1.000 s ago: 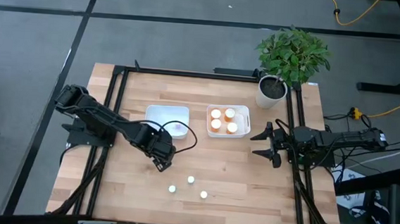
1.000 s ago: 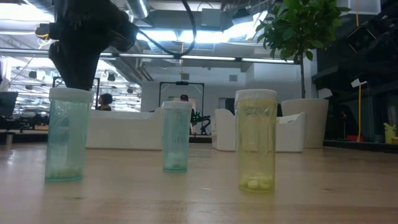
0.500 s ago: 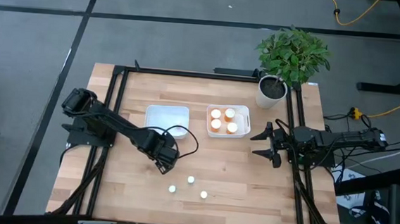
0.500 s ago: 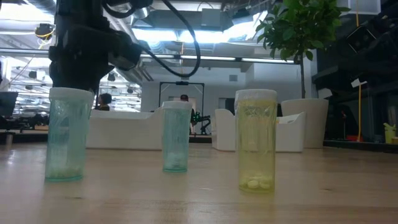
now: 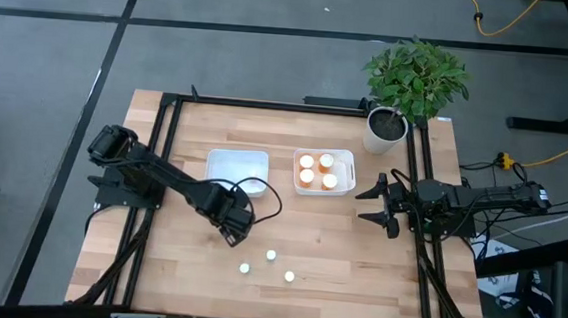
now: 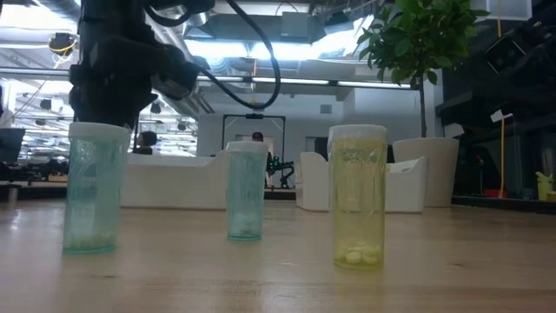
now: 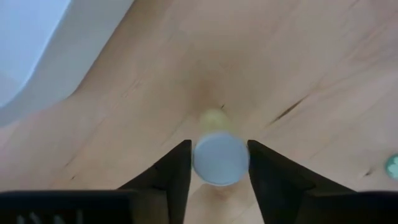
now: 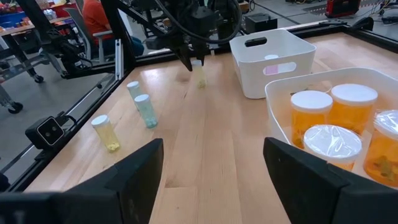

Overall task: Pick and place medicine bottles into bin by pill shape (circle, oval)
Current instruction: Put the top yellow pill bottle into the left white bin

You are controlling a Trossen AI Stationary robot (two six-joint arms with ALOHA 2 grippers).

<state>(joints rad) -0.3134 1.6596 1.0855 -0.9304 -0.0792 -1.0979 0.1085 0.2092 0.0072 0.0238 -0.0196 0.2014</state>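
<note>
At the table's middle, toward seven o'clock of it, the left gripper (image 5: 234,230) points down over a pale yellow bottle (image 7: 219,158). In the left wrist view its two fingers (image 7: 177,171) sit tight against either side of the white cap, a narrow grip with no gap showing. Whether the bottle's base is off the wood, I cannot tell.

Three loose bottles (image 5: 270,255) stand at about five o'clock from that gripper, well apart from it; at table level they read teal (image 6: 91,191), blue-green (image 6: 246,193) and yellow-green (image 6: 358,198), pills lying at the bottom.

Out at the table's three o'clock edge the right gripper (image 5: 373,200) waits with its jaws spread wide, holding nothing.

Toward twelve o'clock, two white bins sit side by side: the left bin (image 5: 214,159), and the right bin (image 5: 349,164) holding four orange bottles (image 5: 315,171).

The table (image 5: 357,264) is pale butcher-block wood in a black frame, with a potted plant (image 5: 410,83) at its one o'clock corner. Beyond it lie a bright workshop and a seated person in an orange top (image 8: 102,18).
</note>
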